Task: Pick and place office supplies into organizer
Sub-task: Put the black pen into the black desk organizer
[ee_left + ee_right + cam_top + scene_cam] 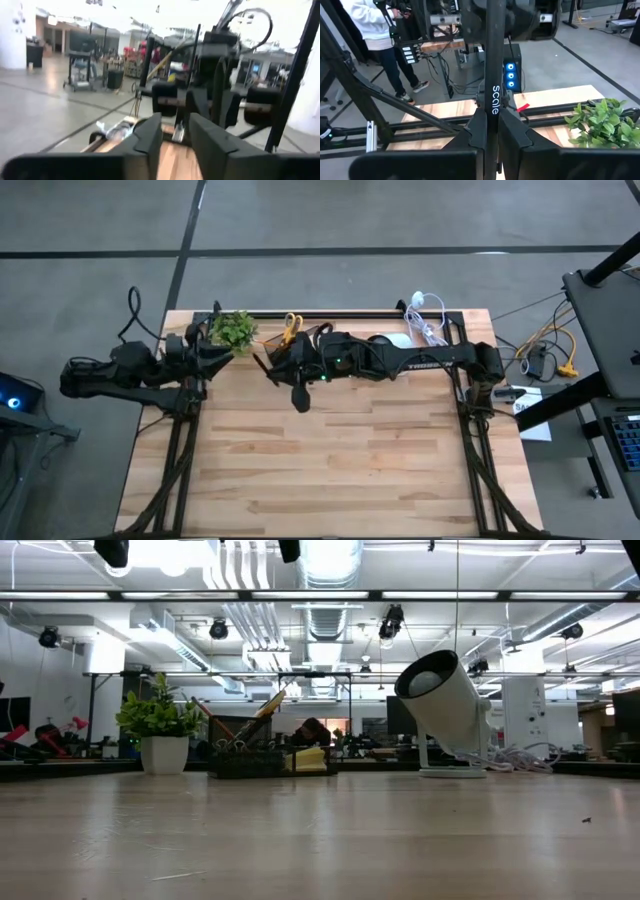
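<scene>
The black organizer (245,762) stands at the table's far edge, holding orange pencils, yellow-handled scissors (290,328) and a yellow sticky-note block (310,758). In the high view my right arm covers most of it. My right gripper (492,142) reaches level over that spot and is shut on a dark pen (492,60) printed "scale". My left gripper (176,137) waits at the far left beside the plant (232,330). It is open, with only bare table showing in the gap between its fingers. My right gripper pinches the pen's shaft (493,112) between its two fingers. The fingers come roughly level, pointing toward the table's left edge, and lie across the pen. The pen stands upright in the hold, rising well above the fingers (476,131). The fingers hide its lower end.
A white round lamp (445,705) sits tilted at the far right of the organizer, with a coiled white cable (428,320) behind it. The potted plant (158,720) stands left of the organizer. A person (370,25) stands beyond the table's left side. The near wooden half (330,470) lies bare.
</scene>
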Tool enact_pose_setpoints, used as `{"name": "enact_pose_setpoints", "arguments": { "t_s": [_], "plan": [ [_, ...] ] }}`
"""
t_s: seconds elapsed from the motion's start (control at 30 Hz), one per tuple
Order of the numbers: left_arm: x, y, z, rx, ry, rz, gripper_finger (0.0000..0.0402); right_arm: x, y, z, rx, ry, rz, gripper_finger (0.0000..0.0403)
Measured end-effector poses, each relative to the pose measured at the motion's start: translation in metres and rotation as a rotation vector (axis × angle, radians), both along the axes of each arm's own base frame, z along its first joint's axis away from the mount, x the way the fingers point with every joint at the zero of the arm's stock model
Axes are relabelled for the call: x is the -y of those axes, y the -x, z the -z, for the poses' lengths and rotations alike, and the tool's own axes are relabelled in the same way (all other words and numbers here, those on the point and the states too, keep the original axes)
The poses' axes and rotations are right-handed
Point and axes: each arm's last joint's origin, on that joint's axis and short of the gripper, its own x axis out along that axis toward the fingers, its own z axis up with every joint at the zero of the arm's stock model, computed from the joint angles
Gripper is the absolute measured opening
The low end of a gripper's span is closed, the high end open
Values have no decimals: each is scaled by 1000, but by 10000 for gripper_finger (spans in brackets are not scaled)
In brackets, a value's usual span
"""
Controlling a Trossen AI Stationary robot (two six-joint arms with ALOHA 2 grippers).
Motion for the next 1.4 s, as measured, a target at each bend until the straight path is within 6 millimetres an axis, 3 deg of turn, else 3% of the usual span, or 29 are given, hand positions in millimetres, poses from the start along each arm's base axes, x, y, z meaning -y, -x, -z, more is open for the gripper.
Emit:
{"name": "enact_pose_setpoints", "arguments": {
  "t_s": [0.2, 0.37, 0.93, 1.4],
  "plan": [
    [1, -5, -7, 79, 22, 22, 162, 2, 0, 0, 3, -1, 17, 13],
    [3, -20, -5, 60, 52, 38, 194, 3, 0, 0, 3, 0, 21, 13],
    [9, -70, -9, 77, 17, 72, 197, 2, 0, 0, 2, 1, 22, 13],
    [9, -64, -18, 156, -1, 67, 196, 2, 0, 0, 1, 4, 19, 13]
  ]
}}
